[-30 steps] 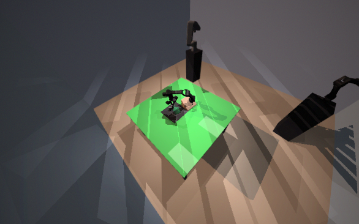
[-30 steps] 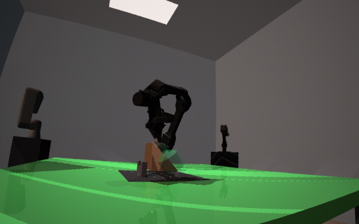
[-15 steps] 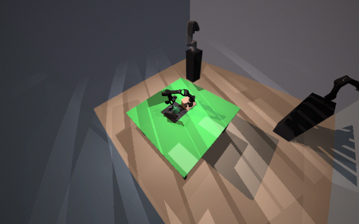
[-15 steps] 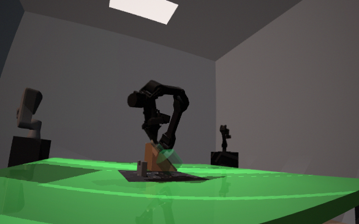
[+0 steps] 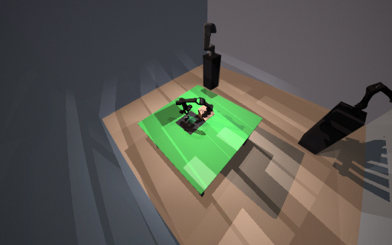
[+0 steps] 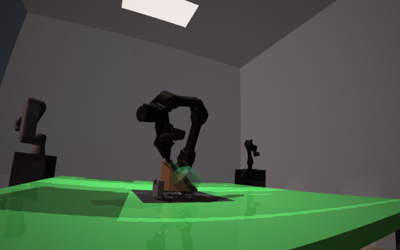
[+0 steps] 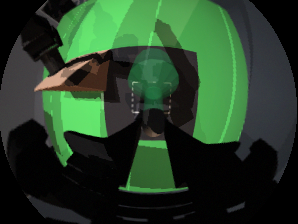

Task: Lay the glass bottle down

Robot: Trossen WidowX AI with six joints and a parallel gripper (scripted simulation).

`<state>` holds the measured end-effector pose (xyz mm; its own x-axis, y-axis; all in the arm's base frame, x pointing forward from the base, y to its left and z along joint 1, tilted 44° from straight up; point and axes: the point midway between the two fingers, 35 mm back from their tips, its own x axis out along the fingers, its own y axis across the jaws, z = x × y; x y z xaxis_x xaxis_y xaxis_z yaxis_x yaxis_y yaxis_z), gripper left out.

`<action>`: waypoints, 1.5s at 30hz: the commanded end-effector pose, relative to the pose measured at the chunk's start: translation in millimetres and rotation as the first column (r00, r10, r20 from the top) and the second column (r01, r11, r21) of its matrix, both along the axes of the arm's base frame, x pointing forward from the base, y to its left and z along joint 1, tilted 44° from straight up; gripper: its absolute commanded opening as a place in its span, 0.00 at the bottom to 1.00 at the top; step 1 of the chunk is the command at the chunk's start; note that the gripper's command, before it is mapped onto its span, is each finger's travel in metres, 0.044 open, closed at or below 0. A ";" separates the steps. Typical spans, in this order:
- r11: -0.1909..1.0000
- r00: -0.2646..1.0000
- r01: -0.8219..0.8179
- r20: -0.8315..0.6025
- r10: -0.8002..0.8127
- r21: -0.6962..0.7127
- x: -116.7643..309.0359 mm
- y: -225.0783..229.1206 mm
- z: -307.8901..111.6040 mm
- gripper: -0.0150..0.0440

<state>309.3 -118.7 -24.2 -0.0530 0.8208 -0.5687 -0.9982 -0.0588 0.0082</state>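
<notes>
Robotics lab, seemingly: black arm (image 5: 192,100) (image 6: 183,99) on green table (image 5: 226,114) (image 6: 80,232), more arms on pedestals (image 5: 211,71) (image 6: 250,177) around.

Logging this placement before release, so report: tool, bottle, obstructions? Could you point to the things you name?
Tool (image 7: 153,121) shut on glass bottle (image 6: 189,175) (image 7: 153,75). Bottle tilted, held above dark mat (image 6: 217,198) (image 7: 117,125), not laid down. Orange-brown block (image 6: 166,177) (image 7: 82,77) beside mat; contact unclear.

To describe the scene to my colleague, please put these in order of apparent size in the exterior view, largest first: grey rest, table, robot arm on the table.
1. Table
2. Robot arm
3. Grey rest
</notes>
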 end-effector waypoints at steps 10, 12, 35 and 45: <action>1.000 1.000 0.000 -0.002 0.000 -0.001 3.1 -3.3 -20.3 0.46; 1.000 1.000 -0.001 -0.003 0.001 -0.001 3.4 -3.5 -22.9 0.46; 1.000 1.000 -0.007 -0.009 0.006 -0.005 5.5 -4.0 -47.4 0.46; 1.000 1.000 -0.011 -0.009 0.011 -0.006 6.1 -3.4 -53.8 0.46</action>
